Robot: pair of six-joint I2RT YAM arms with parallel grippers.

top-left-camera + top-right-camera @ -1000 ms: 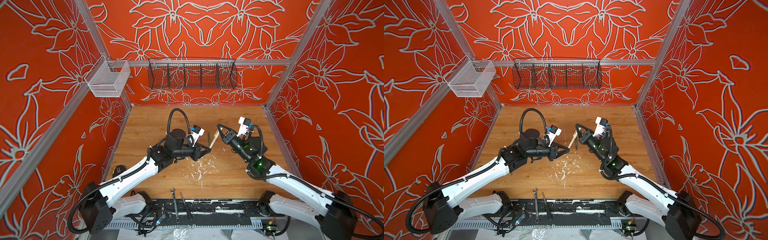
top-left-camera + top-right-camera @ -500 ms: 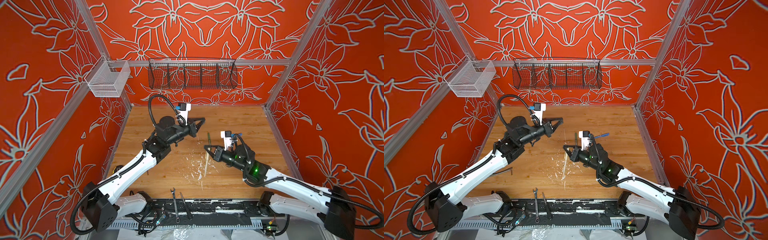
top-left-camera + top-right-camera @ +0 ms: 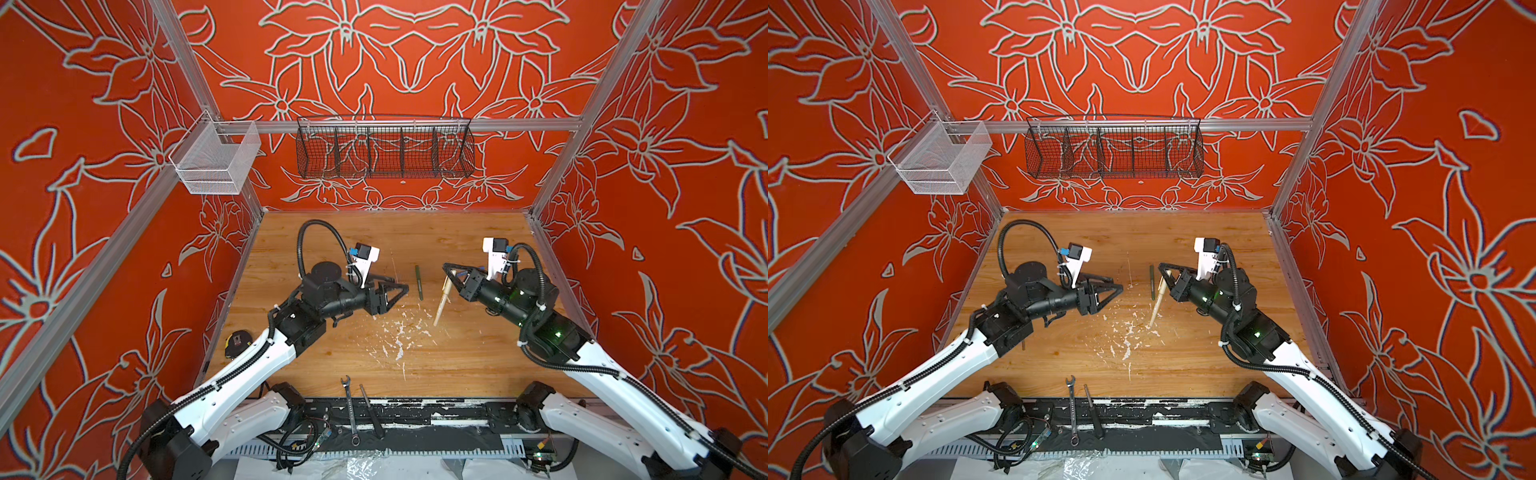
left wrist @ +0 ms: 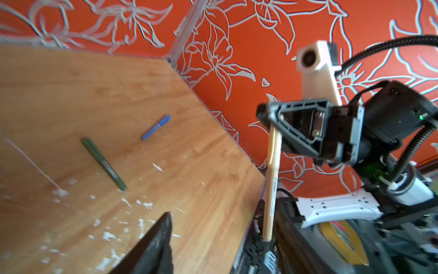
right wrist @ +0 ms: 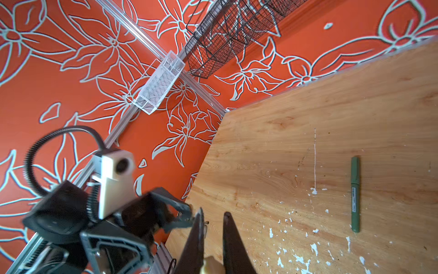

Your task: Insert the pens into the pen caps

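Observation:
My right gripper (image 3: pixel 444 266) is shut on the top end of the tan pen (image 3: pixel 441 300), which hangs slanting down over the table; its thicker section sits at the grip (image 4: pixel 274 147). A tan stub shows between my right fingers (image 5: pixel 211 264). The green pen (image 3: pixel 419 282) lies flat between the two grippers, whole, with a clip end. Further back lies the blue pen (image 4: pixel 156 127), which neither top view shows. My left gripper (image 3: pixel 405 286) hovers left of the green pen, open and holding nothing; both fingers show in its wrist view. No loose pen caps are in view.
White paint flecks (image 3: pixel 399 332) dot the wooden table (image 3: pixel 332 365). A silver wrench (image 3: pixel 349 409) and a black slim tool (image 3: pixel 370 409) lie at the front edge, a tape measure (image 3: pixel 237 340) by the left wall. Wire baskets (image 3: pixel 384 147) hang on the back wall.
A second ago both grippers met at the tan pen. The left gripper has let go, opened and now sits left of centre. The right gripper has moved right, keeping the pen.

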